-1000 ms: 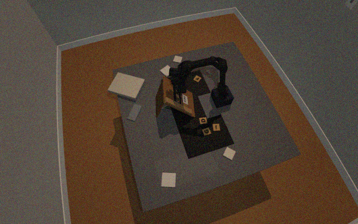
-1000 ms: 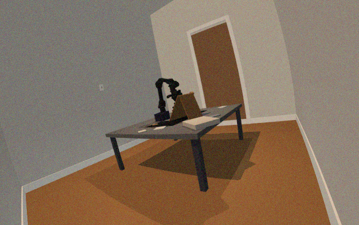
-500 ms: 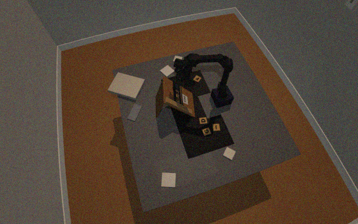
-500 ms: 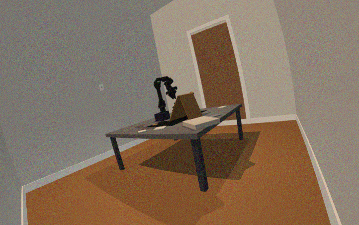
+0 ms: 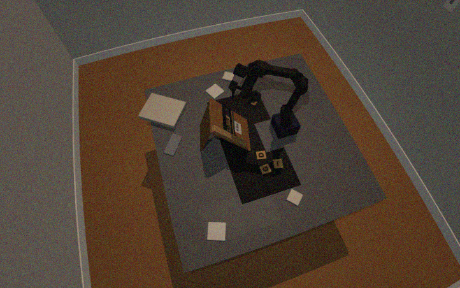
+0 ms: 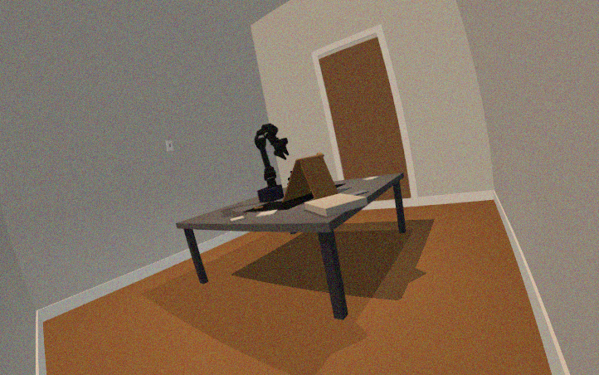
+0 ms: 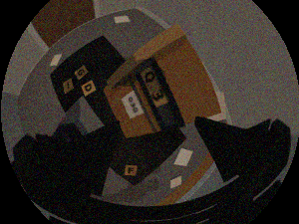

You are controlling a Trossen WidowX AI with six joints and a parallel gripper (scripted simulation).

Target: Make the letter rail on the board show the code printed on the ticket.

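The tilted wooden board (image 5: 244, 131) (image 6: 320, 174) (image 7: 183, 74) carries a black rail (image 5: 225, 111) (image 7: 171, 118). The rail holds a Q tile (image 7: 149, 77), at the wooden strip's end, and a 3 tile (image 7: 157, 97) beside it; the rest of the rail is bare. The ticket (image 5: 237, 127) (image 7: 133, 105) is too blurred to read surely. My gripper (image 5: 238, 92) (image 6: 284, 156) (image 7: 158, 122) is open and empty, above the counter off the rail's open end. Loose are D (image 5: 260, 155) (image 7: 88, 89), G (image 5: 265, 168) (image 7: 81, 72), apparently I (image 5: 278, 163) (image 7: 68, 86), and F (image 7: 131, 170).
D, G and the I-like tile lie on one dark mat (image 5: 244, 193); F lies on another dark mat (image 5: 261, 113) near the arm. A white box (image 5: 162, 109) (image 6: 335, 203) and a grey slab (image 5: 172, 144) stand behind the board. Several white cards lie around the counter (image 5: 325, 162).
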